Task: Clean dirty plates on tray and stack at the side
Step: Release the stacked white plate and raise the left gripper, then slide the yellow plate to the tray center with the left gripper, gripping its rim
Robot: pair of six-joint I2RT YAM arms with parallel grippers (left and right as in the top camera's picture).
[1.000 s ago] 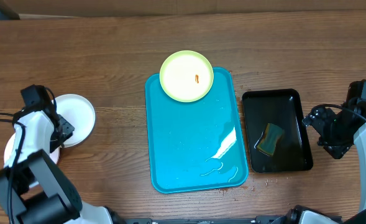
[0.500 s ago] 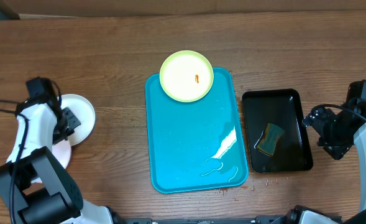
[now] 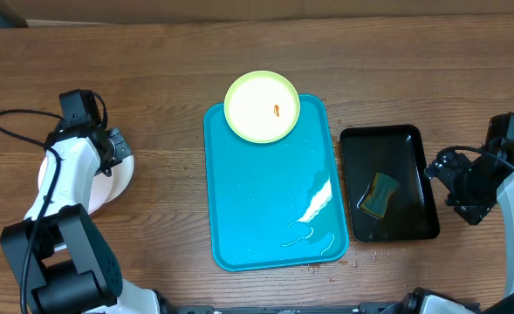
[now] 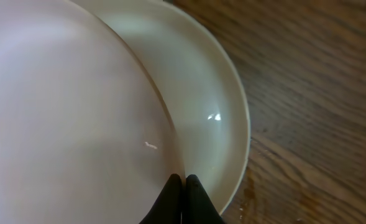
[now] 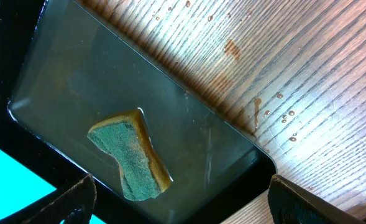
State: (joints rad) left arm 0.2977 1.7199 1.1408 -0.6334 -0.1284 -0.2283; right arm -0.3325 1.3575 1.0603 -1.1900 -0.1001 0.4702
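At the far left, the left claw [image 4: 184, 182] is holding up one white plate, partly over another that is lying on the worktop [image 3: 152, 70]. Its two tips are squeezing tight together on the edge of the top plate, which is pinched between them. The bottom plate is poking out to the side, so its rim is showing past the top one. A wide strip of bare wood is lying between these plates and the blue-green tray [image 3: 265, 201]. The yellow-green plate [image 3: 262, 106] is sitting at the far end of that tray, with part of it hanging over the tray's raised edge. A small orange smear [image 3: 277, 110] is sitting on it. Most of the tray floor is showing bare, with some water [image 3: 313, 209] shining near its right side. Just beside the tray, a black tray [image 3: 409, 148] is holding a sponge [image 3: 380, 194], which is not touching the walls. At the far right, the right claw [image 5: 181, 185] is hovering over the black tray's right edge with its fingers spread wide, gripping nothing.
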